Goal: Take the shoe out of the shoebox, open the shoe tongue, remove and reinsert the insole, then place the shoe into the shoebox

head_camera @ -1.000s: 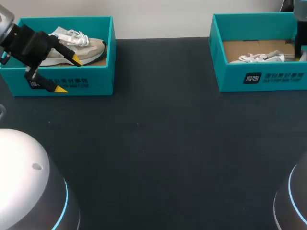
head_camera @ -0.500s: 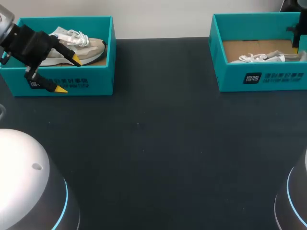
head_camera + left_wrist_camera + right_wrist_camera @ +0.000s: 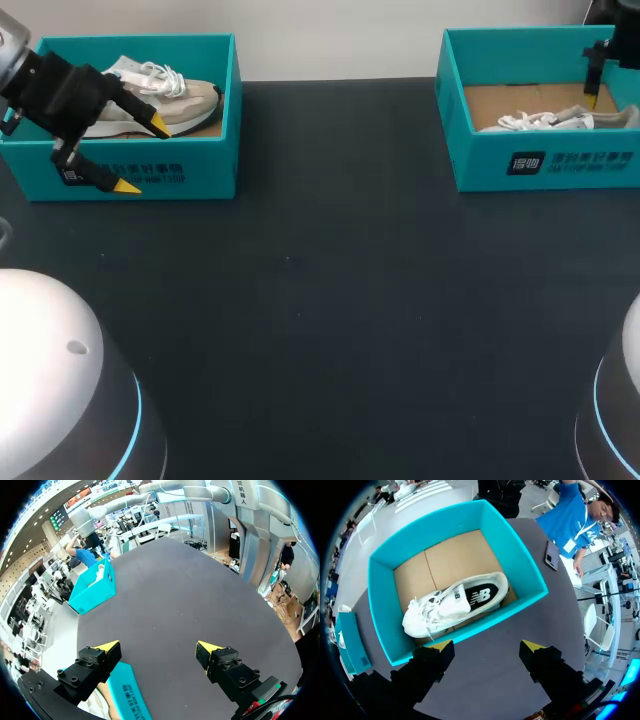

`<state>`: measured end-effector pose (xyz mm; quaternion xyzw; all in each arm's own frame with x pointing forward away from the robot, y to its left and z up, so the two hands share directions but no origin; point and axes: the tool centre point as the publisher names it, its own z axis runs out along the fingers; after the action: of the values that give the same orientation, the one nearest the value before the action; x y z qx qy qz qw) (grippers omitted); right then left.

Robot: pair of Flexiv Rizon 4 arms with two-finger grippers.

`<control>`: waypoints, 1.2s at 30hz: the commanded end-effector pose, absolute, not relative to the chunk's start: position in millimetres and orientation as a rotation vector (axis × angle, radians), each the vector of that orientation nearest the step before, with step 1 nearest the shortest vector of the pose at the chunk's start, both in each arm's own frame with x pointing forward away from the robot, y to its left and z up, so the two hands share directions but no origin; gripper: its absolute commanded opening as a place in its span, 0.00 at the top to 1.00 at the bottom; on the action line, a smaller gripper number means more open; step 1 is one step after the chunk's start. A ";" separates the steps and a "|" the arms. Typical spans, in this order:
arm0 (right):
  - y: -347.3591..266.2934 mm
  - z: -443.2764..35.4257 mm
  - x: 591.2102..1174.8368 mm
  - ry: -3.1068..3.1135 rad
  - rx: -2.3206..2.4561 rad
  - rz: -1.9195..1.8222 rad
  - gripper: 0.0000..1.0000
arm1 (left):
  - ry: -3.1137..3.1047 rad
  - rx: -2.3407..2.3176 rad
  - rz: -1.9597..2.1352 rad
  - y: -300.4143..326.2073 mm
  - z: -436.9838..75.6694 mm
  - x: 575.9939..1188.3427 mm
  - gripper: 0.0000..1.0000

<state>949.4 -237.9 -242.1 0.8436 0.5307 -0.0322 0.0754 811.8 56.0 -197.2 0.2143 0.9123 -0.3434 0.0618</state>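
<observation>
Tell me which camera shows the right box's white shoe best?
The right wrist view: it looks down into the shoebox and shows the whole white shoe. The head view catches only its top over the box wall; the left wrist view, a distant speck.

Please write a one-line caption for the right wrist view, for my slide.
The open right gripper looks down into the teal shoebox holding a white shoe.

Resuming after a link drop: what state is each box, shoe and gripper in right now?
Left shoebox: open, no lid, holds a shoe.
Beige shoe: inside the left shoebox, not gripped.
Right shoebox: open, no lid, holds a shoe.
White shoe: inside the right shoebox, not gripped.
Left gripper: open, empty.
Right gripper: open, empty, above the right shoebox.
</observation>
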 end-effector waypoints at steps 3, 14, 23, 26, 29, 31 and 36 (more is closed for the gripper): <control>-233.9 -239.7 937.3 1.557 2.463 -0.023 0.00 | 2.761 0.648 -1.034 56.5 -196.8 811.2 0.00; -233.9 -239.7 937.3 1.557 2.463 -0.023 0.00 | 2.396 1.962 -0.638 102.2 -153.4 839.4 0.00; -233.9 -239.7 937.3 1.557 2.463 -0.023 0.00 | 2.343 2.155 -0.381 110.8 -147.8 845.0 0.00; -233.9 -239.7 937.3 1.557 2.463 -0.023 0.00 | 2.343 2.155 -0.381 110.8 -147.8 845.0 0.00; -233.9 -239.7 937.3 1.557 2.463 -0.023 0.00 | 2.343 2.155 -0.381 110.8 -147.8 845.0 0.00; -233.9 -239.7 937.3 1.557 2.463 -0.023 0.00 | 2.343 2.155 -0.381 110.8 -147.8 845.0 0.00; -233.9 -239.7 937.3 1.557 2.463 -0.023 0.00 | 2.103 2.206 -0.294 116.1 -152.4 859.3 0.00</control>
<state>938.4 -234.1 -239.4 0.8396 0.5312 -0.0091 0.1128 854.7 116.3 -151.5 0.6419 0.7483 -0.1646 0.0281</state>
